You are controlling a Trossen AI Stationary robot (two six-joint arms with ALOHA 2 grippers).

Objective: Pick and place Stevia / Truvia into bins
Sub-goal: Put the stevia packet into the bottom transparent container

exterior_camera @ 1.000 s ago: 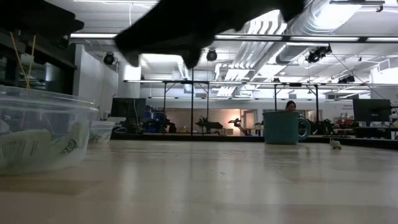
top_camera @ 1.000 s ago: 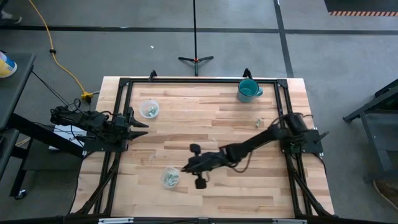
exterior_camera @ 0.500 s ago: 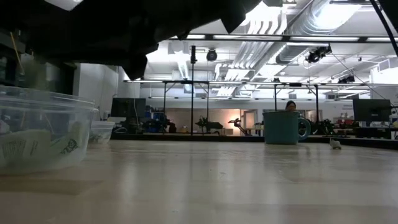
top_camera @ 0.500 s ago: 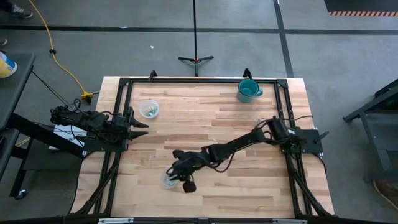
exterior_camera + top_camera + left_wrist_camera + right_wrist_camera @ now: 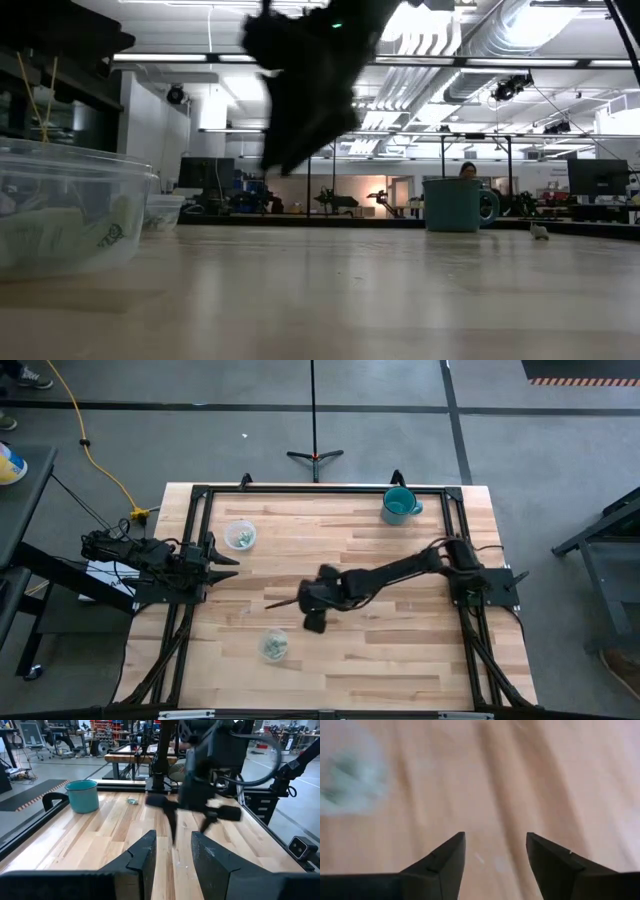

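Right end effector [image 5: 285, 603] hovers at frame centre above the table [image 5: 400, 660], fingers spread apart and empty. Left end effector [image 5: 228, 561] waits at the left edge, fingers parted, empty. Sachets lie in the lower cup [image 5: 273, 646].

Ceiling strip lights [image 5: 560, 62] lit the room evenly and brightly. The right gripper [image 5: 495, 852] looked onto a motion-smeared wooden table [image 5: 520, 780], where a clear cup [image 5: 347, 782] beyond its fingers was a pale blur. In the low view that arm [image 5: 305, 85] was a dark, unfocused silhouette.
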